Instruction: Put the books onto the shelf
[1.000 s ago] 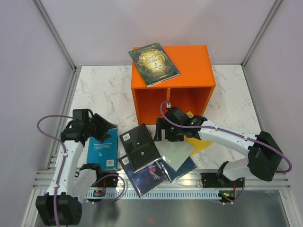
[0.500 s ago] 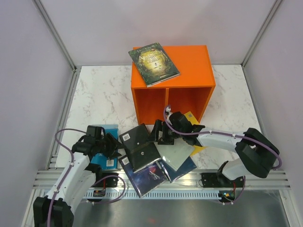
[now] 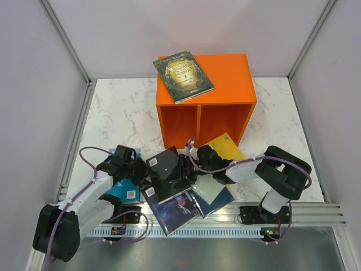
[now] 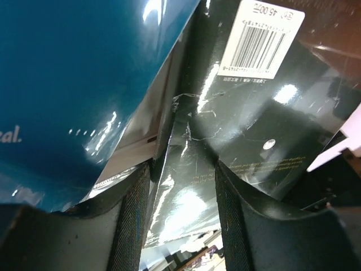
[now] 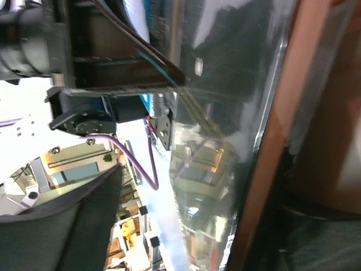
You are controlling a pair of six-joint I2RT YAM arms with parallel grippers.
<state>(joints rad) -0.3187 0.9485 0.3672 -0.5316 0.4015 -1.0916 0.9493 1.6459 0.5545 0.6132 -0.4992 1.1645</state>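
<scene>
The orange shelf (image 3: 206, 101) stands at the back with a dark green book (image 3: 183, 76) lying on its top. Other books lie in a loose pile at the front: a black one (image 3: 167, 172), a space-print one (image 3: 174, 209), a grey-green one (image 3: 213, 191), a yellow one (image 3: 227, 145) and a teal one (image 3: 125, 189). My left gripper (image 3: 144, 174) is open at the black book's left edge; that glossy cover (image 4: 254, 118) runs between its fingers (image 4: 132, 220). My right gripper (image 3: 189, 164) is open at the book's right edge, where one finger (image 5: 84, 226) shows beside the cover (image 5: 225, 169).
Both shelf cubbies (image 3: 180, 125) open toward the arms. The marble tabletop (image 3: 124, 113) is walled in by grey panels at the back and sides. An aluminium rail (image 3: 192, 228) with the arm bases runs along the near edge.
My left gripper came right, off the teal book, to the black book's left edge. My right gripper drew back from the shelf to that book's right edge. Both have narrowed.
</scene>
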